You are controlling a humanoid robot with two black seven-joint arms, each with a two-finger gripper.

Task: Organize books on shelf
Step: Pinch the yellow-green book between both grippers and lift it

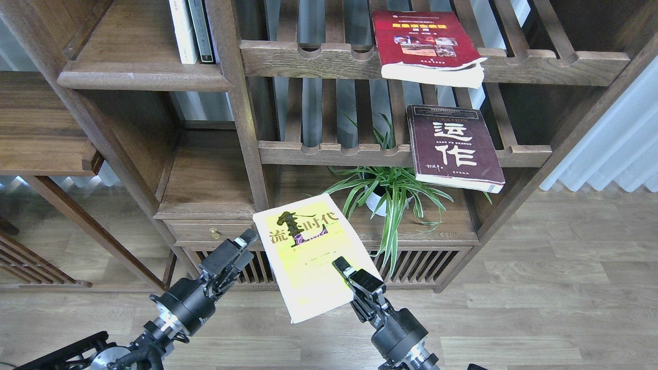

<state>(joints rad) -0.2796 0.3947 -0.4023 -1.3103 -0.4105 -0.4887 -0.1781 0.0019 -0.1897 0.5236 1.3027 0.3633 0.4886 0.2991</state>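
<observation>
The wooden bookcase (247,133) fills the upper two thirds of the frame, and its solid shelf (139,77) at upper left, a flat board with a thick rounded lip, carries two upright books (190,31), one white and one dark; that looks like the place meant for the three loose paperbacks, since books can stand square there. Two slatted racks with scalloped rails cross the upper middle: the red book (424,46) lies flat on the top rack (318,59), its lower edge hanging past the rail, and the maroon book (452,146) lies tilted on the lower rack (329,153), also overhanging, so both sit as if dropped there rather than shelved. The yellow-green book (308,257) is in the air at lower centre, cover up, in front of the bottom cabinet; the right gripper (343,267) is clamped on its lower right edge, a grip at one side that leaves the far corner unsupported. The left gripper (245,241) hovers just beside the book's left edge, holding nothing; whether its fingers are parted I cannot tell. One potted spider plant (385,195) stands on the bottom board, centre right.
</observation>
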